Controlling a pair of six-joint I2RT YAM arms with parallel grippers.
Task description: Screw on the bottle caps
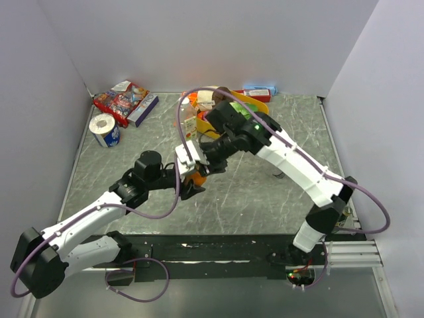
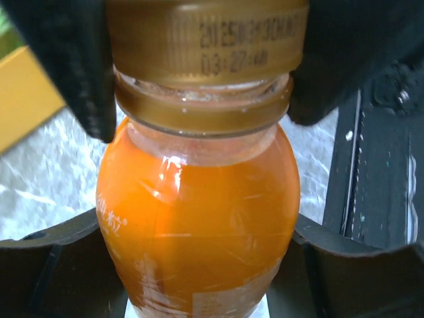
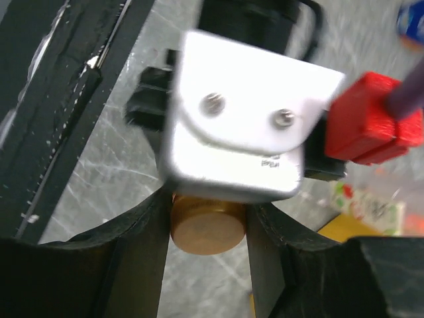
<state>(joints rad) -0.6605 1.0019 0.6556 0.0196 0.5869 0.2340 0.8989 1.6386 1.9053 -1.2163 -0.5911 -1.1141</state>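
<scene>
One grey marbled table (image 1: 265, 192) fills the top view, with pale walls on three sides. Across it the left arm (image 1: 86, 225) and the right arm (image 1: 298, 165) reach in to meet near the middle. At the back edge sit a yellow bowl (image 1: 257, 106) heaped with odds and ends, a red snack packet (image 1: 119, 99) and a blue-and-white roll (image 1: 105, 129), all well apart from the meeting point. The left gripper (image 1: 191, 180) is clamped on the orange drink bottle (image 2: 199, 218), its dark fingers (image 2: 59, 265) pressed against either side of the bottle's body. From the top view only a sliver of orange shows between the two grippers, and whether the bottle's base touches the table cannot be told. The right gripper (image 3: 209, 232) comes from the other side and is closed on the orange-gold cap (image 2: 205, 43), with a black pad touching each flank. That cap sits on the bottle's neck, just above the matching collar ring, and printed date digits show on its side.
</scene>
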